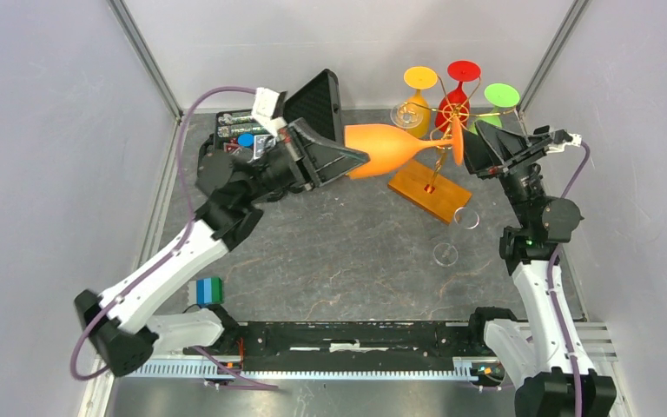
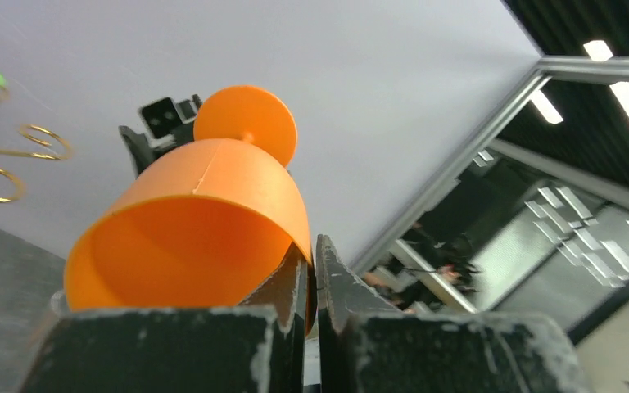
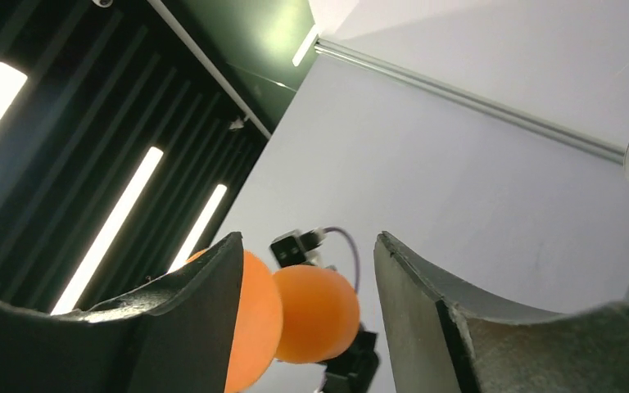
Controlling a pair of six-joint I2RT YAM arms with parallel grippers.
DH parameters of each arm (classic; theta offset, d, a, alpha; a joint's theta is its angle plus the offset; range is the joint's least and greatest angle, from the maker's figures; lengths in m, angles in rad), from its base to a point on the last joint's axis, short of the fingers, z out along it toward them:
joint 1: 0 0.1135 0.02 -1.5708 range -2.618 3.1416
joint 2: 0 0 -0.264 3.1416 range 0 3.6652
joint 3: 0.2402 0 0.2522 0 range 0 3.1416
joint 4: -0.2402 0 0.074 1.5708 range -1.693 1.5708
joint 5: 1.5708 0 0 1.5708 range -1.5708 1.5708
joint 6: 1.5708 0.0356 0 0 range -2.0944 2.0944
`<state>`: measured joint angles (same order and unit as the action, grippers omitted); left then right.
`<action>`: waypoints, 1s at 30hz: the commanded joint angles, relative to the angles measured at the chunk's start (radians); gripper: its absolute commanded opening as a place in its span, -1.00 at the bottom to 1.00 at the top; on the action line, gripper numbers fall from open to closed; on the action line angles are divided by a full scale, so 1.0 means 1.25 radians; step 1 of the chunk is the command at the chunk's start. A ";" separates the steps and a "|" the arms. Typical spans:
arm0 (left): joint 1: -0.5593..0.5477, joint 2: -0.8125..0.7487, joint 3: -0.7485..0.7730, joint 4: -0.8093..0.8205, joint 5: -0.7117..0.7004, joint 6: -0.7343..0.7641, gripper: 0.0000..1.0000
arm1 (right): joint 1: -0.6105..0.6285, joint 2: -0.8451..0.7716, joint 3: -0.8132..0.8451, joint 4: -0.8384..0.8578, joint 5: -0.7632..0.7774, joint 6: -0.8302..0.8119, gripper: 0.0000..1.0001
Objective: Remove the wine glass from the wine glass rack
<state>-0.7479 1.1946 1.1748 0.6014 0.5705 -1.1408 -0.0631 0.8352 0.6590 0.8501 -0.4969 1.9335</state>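
The left gripper (image 2: 311, 252) is clamped on the bowl rim of the wine glass (image 1: 388, 148). The glass lies horizontal, stem by the wine glass rack (image 1: 430, 189). The right gripper (image 3: 307, 246) stands apart at the foot.

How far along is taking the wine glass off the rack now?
Done: the left gripper is shut on the rim of the orange wine glass, which lies sideways in the air. In hand: the right gripper stands open beside its foot. Left: the stem looks close to the gold arms of the wine glass rack; the glass must be carried clear.
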 commanded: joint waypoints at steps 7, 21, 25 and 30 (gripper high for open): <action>-0.002 -0.183 0.059 -0.545 -0.266 0.517 -0.95 | 0.000 -0.028 0.189 -0.312 0.023 -0.408 0.40; -0.106 -0.100 0.116 -0.992 -0.292 0.699 -0.95 | 0.000 -0.070 0.270 -0.571 0.139 -0.702 0.31; -0.217 0.000 0.159 -1.072 -0.413 0.723 -0.95 | 0.000 -0.074 0.286 -0.625 0.149 -0.749 0.31; -0.327 0.141 0.238 -1.116 -0.496 0.731 -0.96 | 0.000 -0.083 0.311 -0.717 0.181 -0.813 0.31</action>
<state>-1.0748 1.2819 1.3693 -0.7242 0.0681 -0.2924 -0.0631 0.7456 0.9913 0.0589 -0.3264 1.0176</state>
